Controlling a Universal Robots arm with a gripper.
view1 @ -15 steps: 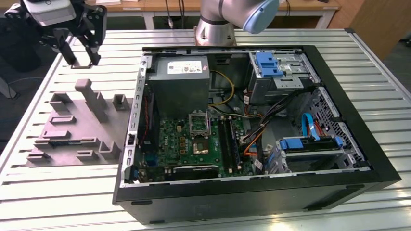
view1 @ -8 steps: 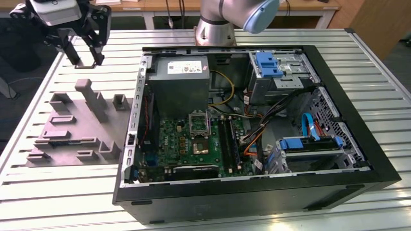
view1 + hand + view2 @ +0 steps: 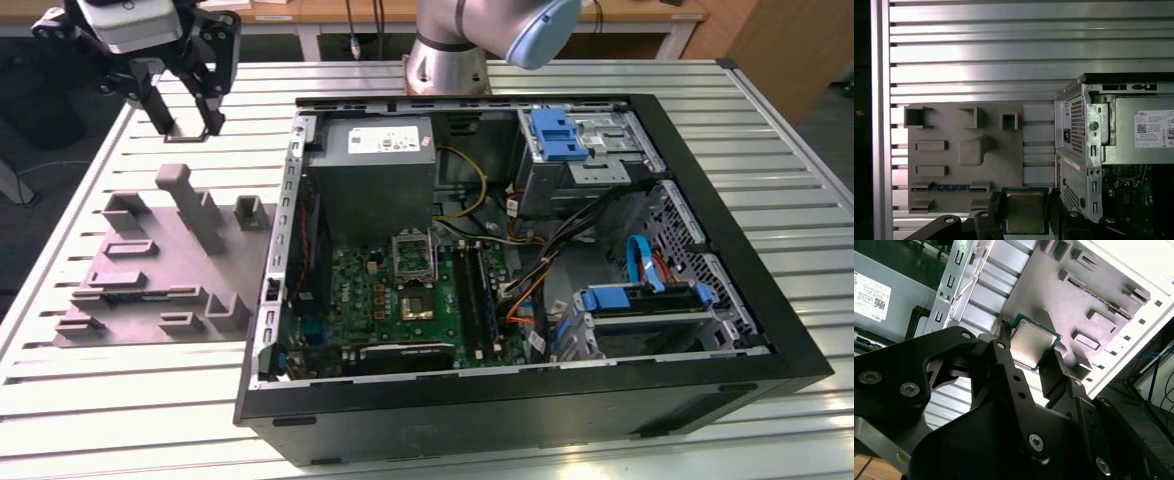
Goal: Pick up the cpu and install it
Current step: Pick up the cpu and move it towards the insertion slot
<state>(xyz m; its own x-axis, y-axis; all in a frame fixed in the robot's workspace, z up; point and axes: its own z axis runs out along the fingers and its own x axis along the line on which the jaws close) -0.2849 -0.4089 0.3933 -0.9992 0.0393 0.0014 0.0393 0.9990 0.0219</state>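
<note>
Closest to us in both wrist views is the hand (image 3: 1030, 351) (image 3: 1025, 204), its black linkages spreading into two fingers (image 3: 1010, 371) that are clenched on the cpu (image 3: 1032, 341) (image 3: 1025, 212). We see the chip gripped by two opposite edges, its pale metal top facing the cameras and its thin green rim showing at the free sides. It is lifted clear of everything beneath it.

In the exterior view the hand (image 3: 187, 128) hangs in the air outside the computer case (image 3: 534, 405), off the case's side on the exterior view's left and towards its far corner. Below the hand, just beside that same side of the case, lies the grey moulded tray (image 3: 147, 270) (image 3: 954, 172) (image 3: 1064, 295) with its upright posts and shallow pockets; a thin blue strip (image 3: 949, 187) sits in one of its slots.

Inside the case we find the green motherboard (image 3: 387, 300) flat on the bottom, with the silver socket frame (image 3: 411, 255) near its middle. The grey power supply (image 3: 380, 170) (image 3: 1149, 135) fills the case's far corner nearest the hand. Case and tray both rest on the slatted metal surface (image 3: 134, 400) (image 3: 979, 50), and the arm's base (image 3: 447, 60) stands just behind the case's far wall.
</note>
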